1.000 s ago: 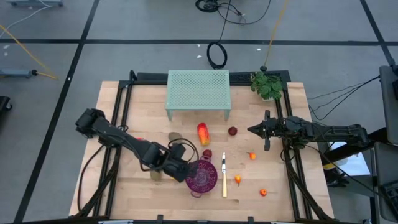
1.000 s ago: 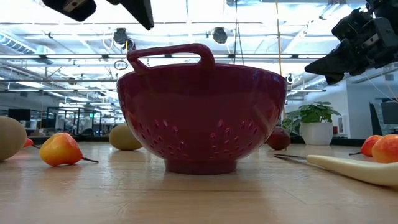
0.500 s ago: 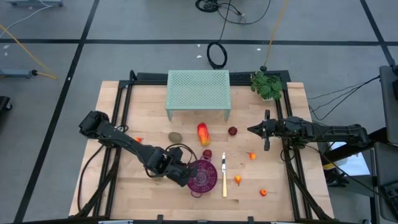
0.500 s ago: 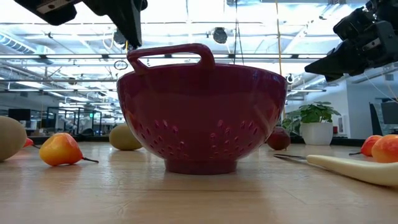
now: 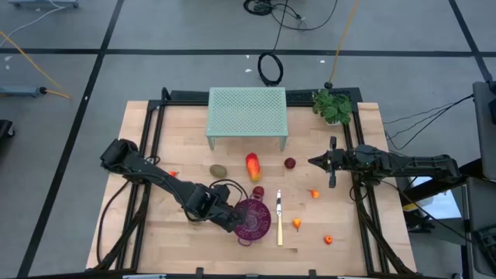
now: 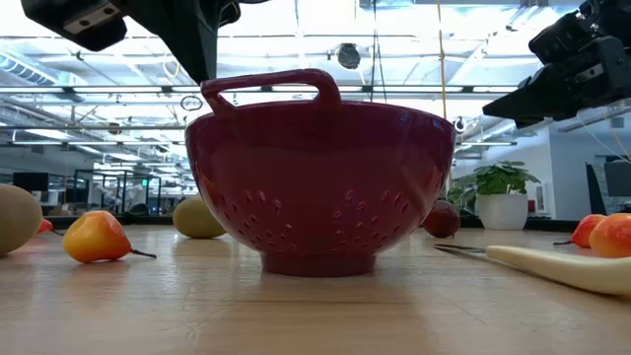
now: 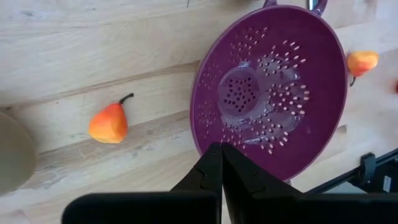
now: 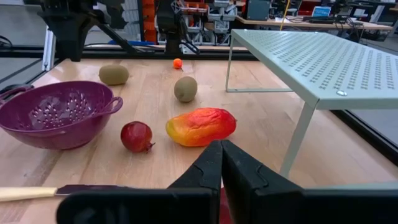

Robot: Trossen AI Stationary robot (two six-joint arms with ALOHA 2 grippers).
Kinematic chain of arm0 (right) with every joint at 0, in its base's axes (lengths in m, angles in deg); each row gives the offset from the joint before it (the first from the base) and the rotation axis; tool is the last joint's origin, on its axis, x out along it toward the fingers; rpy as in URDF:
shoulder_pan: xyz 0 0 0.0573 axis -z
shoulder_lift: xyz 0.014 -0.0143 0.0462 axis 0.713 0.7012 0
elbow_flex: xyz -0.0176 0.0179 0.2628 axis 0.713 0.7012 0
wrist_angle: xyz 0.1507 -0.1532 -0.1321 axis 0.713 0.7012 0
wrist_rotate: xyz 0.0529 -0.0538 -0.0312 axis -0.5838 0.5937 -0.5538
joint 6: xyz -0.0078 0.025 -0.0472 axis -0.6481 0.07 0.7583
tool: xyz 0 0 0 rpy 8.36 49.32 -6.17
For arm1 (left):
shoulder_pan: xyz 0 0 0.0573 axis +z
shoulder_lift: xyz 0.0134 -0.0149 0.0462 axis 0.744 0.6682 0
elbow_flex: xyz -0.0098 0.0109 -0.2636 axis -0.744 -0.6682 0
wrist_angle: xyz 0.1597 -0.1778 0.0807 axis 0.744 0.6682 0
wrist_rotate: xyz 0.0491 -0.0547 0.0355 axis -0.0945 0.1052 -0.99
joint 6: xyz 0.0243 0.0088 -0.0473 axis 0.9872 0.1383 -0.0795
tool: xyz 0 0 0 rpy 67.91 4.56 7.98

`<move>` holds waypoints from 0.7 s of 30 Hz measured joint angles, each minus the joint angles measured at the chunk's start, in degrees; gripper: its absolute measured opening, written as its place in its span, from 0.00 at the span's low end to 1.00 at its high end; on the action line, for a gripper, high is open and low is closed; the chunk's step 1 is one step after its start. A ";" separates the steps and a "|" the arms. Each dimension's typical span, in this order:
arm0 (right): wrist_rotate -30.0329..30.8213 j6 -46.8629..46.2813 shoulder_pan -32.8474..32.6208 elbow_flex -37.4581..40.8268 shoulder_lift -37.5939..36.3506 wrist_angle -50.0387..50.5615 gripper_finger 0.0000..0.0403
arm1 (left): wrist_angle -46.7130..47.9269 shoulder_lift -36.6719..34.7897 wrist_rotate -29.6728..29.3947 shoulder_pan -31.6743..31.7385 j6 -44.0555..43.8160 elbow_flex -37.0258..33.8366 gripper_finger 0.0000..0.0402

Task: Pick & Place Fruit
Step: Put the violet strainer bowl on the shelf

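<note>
My left gripper [image 5: 232, 222] is shut and hovers just over the left rim of the purple colander [image 5: 253, 219], beside its handle [image 6: 266, 84]; I see no touch. An oval brown-green fruit [image 5: 218, 170] and the red-orange oblong fruit [image 5: 253, 166] lie on the table in front of the rack. One dark red ball [image 5: 290, 163] lies right of them, another [image 5: 258, 192] just behind the colander. Tiny orange pieces [image 5: 315, 194] [image 5: 296, 224] [image 5: 328, 239] lie to the right. A second oval [image 7: 12, 149] and an orange pear [image 7: 109, 123] lie by the left arm. My right gripper [image 5: 314, 162] waits shut near the right edge.
A yellow-handled knife [image 5: 279, 218] lies right of the colander. A pale green perforated rack [image 5: 248, 116] stands at the far side, with a small potted plant [image 5: 333, 105] at the far right corner. Bare wood shows along the near edge and at the near left.
My left gripper has moved toward the colander, slightly toward the table's near side, and has come down lower beside the colander's handle. The fruits and the colander have stayed where they were.
</note>
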 joint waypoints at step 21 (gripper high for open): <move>-0.01 -0.01 0.00 0.00 0.00 0.02 0.01 | -0.46 0.02 -0.65 0.00 0.22 -0.22 0.46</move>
